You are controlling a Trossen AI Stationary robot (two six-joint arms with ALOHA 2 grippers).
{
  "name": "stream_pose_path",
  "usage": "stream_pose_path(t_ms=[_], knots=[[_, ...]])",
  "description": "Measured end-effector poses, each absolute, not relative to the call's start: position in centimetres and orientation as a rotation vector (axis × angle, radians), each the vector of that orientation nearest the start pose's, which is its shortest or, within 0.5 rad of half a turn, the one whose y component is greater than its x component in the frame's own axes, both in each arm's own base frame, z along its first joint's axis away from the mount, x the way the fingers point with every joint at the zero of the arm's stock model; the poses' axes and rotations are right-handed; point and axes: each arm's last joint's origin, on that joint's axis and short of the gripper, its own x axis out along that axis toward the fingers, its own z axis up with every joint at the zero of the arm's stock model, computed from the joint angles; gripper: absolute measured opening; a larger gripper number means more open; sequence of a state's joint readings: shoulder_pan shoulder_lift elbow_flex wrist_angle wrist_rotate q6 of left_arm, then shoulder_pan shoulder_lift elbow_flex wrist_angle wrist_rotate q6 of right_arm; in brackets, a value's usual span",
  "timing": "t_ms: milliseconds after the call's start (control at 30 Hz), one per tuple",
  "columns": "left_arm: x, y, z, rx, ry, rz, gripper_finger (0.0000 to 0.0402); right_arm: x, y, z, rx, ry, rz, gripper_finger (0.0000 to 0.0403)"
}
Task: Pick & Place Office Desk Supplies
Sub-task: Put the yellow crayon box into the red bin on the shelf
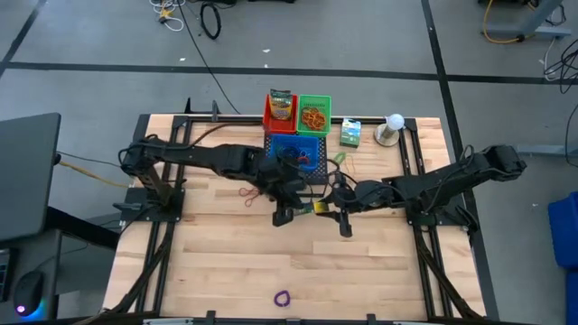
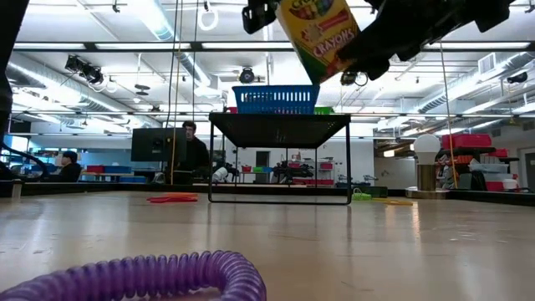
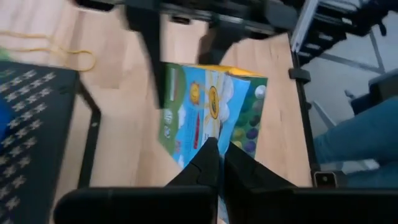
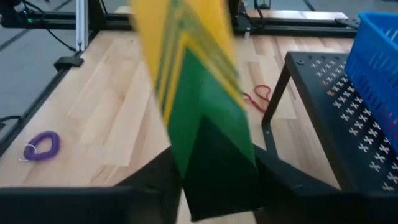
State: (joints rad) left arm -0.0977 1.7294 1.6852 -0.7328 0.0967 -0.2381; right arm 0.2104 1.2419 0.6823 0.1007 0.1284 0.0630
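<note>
My right gripper (image 1: 318, 208) pinches crayon box (image 2: 320, 33) — box aloft above table centre, tilted, clear of wood. In right wrist view box (image 4: 193, 81) sits clamped between my fingers. My left gripper (image 1: 287, 206) just beside it; fingers pressed together at box's edge (image 3: 211, 112), whether they actually clamp it I cannot tell. Blue basket (image 1: 298, 149) on black perforated stand (image 2: 280, 121) behind. Red rubber bands (image 1: 248, 194) on table near stand. Purple coil loop (image 1: 283, 298) at near edge, well apart. Green-white box (image 1: 350, 134) beside white ball (image 1: 395, 122).
</note>
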Motion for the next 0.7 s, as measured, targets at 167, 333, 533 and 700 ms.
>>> stream_pose_path(t_ms=[167, 333, 533, 700], knots=[[36.1, -2.9, 36.1, -0.289, 0.784, -0.008, 0.0047, 25.8, 4.9, 23.5, 0.018, 0.411, 0.054, 0.0105], [33.6, -1.5, 38.2, -0.400, 0.772, 0.019, 0.0127, 26.2, 4.4, 24.2, 0.050, 0.336, 0.041, 0.0110], [30.3, -0.2, 42.9, -0.424, 0.799, 0.060, 0.0231, 27.5, 3.4, 25.4, 0.115, 0.281, -0.005, 0.0107], [29.9, 0.2, 45.5, -0.403, 0.841, 0.090, 0.0281, 31.3, 3.0, 26.6, 0.111, 0.307, -0.009, 0.0112]])
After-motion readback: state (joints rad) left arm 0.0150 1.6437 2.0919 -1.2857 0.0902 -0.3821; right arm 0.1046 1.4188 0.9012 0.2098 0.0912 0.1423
